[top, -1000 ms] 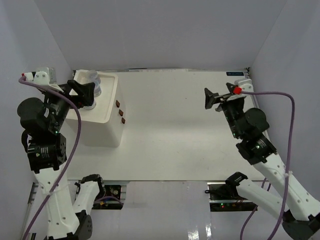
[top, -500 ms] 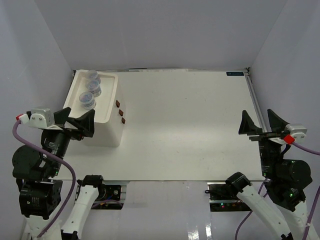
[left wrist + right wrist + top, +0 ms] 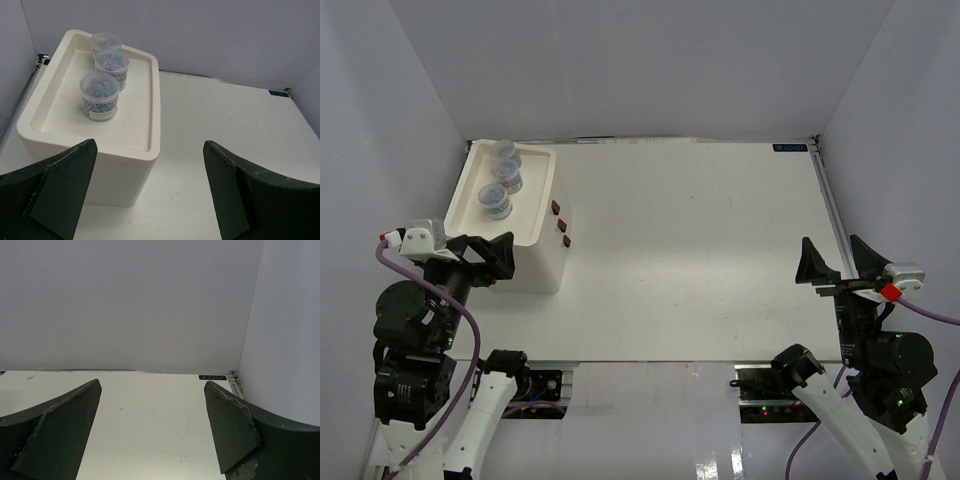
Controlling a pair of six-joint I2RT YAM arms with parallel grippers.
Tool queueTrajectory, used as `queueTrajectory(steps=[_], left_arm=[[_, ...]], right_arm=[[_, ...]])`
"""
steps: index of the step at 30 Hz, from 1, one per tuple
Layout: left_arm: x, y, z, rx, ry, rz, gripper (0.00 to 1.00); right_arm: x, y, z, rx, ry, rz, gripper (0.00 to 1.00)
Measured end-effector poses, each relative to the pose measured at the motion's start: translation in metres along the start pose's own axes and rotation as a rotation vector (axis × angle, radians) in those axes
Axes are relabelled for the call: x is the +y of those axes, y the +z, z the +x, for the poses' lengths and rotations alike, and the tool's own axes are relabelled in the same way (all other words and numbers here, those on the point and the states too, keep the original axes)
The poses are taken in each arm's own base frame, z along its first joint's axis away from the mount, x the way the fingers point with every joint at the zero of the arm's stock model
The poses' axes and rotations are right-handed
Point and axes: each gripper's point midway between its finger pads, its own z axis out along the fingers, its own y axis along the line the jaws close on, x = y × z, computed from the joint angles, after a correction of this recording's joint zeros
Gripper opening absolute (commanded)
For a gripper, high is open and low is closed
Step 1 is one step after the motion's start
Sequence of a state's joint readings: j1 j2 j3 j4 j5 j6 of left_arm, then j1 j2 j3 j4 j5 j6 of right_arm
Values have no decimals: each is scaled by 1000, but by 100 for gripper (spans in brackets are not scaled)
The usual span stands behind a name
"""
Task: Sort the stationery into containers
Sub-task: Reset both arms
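The white box unit (image 3: 542,232) stands at the table's far left, its drawers shut, with brown knobs (image 3: 561,224) on its right face. Three clear jars (image 3: 497,201) with bluish contents stand in a row in its top tray; they also show in the left wrist view (image 3: 100,96) on the box (image 3: 135,150). No pens or tape rings are in view. My left gripper (image 3: 483,255) is open and empty, held near the box's near-left corner. My right gripper (image 3: 838,264) is open and empty at the near right, over bare table.
White walls enclose the table on the left, back and right. A small dark label (image 3: 789,148) sits at the far right corner, also seen in the right wrist view (image 3: 212,377). The arm bases and cables lie along the near edge.
Both arms have pulled back from the far table toward the near edge. The left gripper has left the tray, where a third jar now stands. Both grippers stay open.
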State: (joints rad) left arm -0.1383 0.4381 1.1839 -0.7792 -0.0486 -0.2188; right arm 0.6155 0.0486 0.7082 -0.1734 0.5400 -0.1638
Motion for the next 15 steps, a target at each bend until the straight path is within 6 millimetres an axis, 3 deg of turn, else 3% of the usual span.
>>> queueTrajectory(steps=[15], left_arm=[[7, 9, 24, 54, -8, -25, 98]], right_arm=[[12, 3, 9, 28, -15, -53, 90]])
